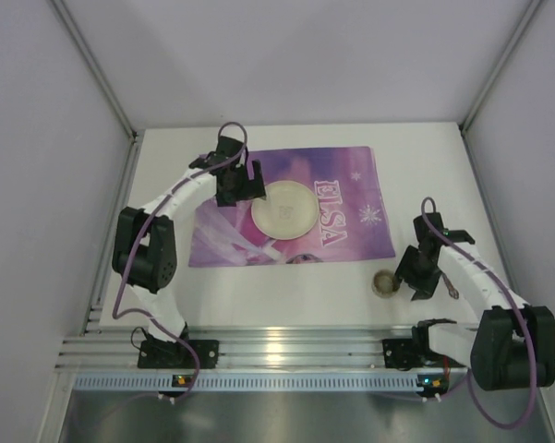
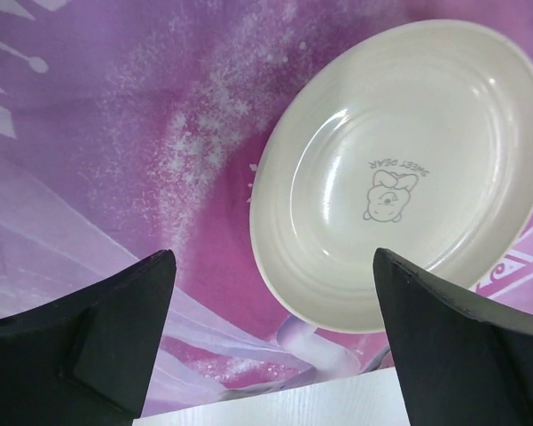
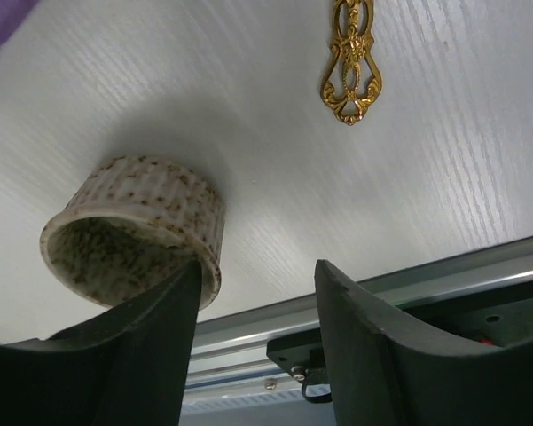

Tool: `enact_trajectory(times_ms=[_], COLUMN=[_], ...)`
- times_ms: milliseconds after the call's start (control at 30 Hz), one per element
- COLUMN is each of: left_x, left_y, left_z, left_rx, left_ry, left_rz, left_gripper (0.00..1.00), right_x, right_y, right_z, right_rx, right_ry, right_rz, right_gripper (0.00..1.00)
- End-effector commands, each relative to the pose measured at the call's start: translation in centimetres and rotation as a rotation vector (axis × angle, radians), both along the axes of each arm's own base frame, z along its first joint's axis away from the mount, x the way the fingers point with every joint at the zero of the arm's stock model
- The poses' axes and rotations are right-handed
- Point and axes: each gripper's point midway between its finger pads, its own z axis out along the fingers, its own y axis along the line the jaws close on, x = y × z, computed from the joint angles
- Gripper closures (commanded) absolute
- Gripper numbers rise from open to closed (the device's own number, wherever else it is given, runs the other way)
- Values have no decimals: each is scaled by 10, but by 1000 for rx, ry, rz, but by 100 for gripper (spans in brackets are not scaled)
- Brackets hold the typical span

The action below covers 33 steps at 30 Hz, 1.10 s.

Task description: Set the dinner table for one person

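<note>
Robot lab enclosure: white panel walls (image 1: 305, 55), aluminium rail (image 1: 286, 349), white tabletop (image 1: 286, 295).

**Purple mat, creamy plate, spotty cup**

The dinner table (image 1: 286, 300) is plain white, with thin faint lines like wood. The placemat (image 1: 351, 231) is purple and pink. It has white snowflakes, sparkly white dust and the word ELSA in white letters. The plate (image 2: 408, 169) is cream, with a tiny grey bear drawn in the middle and grey words above it. The little cup (image 3: 142, 209) is cream with lots of brown speckles, inside and out. A curly handle (image 3: 352, 62) is shiny gold. The left gripper (image 2: 272, 257) and the right gripper (image 3: 257, 266) are black. The cables (image 1: 120, 277) are purple.
</note>
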Motion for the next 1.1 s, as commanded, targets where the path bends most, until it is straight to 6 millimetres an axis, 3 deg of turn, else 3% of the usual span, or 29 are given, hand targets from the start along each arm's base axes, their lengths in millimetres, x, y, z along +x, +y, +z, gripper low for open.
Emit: enact_trajectory(times_ms=[0, 67, 167, 200, 300, 400, 467, 500, 600, 633, 667, 700, 733, 767, 800, 833, 867, 900, 967, 1000, 1067], left_x=[-1, -3, -7, -7, -11, -15, -20, -22, -30, -35, -38, -42, -47, -51, -55, -61, -65, -70, -80, -82, -88], left_y=[10, 11, 12, 14, 15, 18, 20, 20, 23, 25, 26, 27, 29, 30, 32, 33, 35, 35, 39, 40, 41], left_z=[31, 36, 39, 40, 42, 48, 53, 62, 68, 72, 74, 75, 78, 78, 78, 74, 79, 80, 80, 81, 76], left_rx=[3, 1, 0, 2, 4, 5, 9, 2, -4, -4, -8, -6, -9, -8, -6, -4, -8, -12, -16, -21, -23], left_ry=[-70, -77, -80, -84, -83, -87, -92, -110, -125, -131, -136, -135, -144, -141, -139, -126, -135, -133, -133, -136, -131], left_rz=[12, 14, 11, 12, 7, 5, 1, -1, 1, 2, 1, 0, 0, 0, 1, 1, 4, 7, 12, 19, 22], left_gripper=[2, 2, 2, 2, 2, 2, 2, 2, 2, 2, 2, 2, 2, 2, 2, 2, 2, 2, 2, 2, 2], right_x=[14, 17, 23, 26, 31, 44, 70, 84, 111, 131, 141, 159, 179, 193, 210, 234, 248, 276, 300, 325, 346], right_y=[6, 9, 13, 16, 16, 10, 3, 3, 2, 6, 10, 15, 24, 30, 36, 40, 42, 49, 54, 59, 66], right_z=[-7, -9, -13, -15, -16, 8, 46, 76, 111, 135, 141, 134, 149, 152, 136, 155, 157, 158, 156, 152, 145], right_rx=[7, 8, 7, 4, -19, -60, -104, -109, -132, -117, -106, -98, -63, -43, -37, -32, -31, -26, -19, -14, -1], right_ry=[-30, -27, -29, -29, -17, -57, -160, -233, -316, -379, -391, -372, -415, -426, -382, -438, -447, -459, -459, -466, -464], right_rz=[-6, -6, 1, 15, 31, 44, 47, 45, 66, 70, 85, 98, 111, 123, 135, 132, 132, 139, 139, 138, 136], right_gripper=[48, 52, 70, 83, 100, 100, 100, 100, 100, 100, 100, 100, 100, 100, 100, 100, 100, 100, 100, 100, 100])
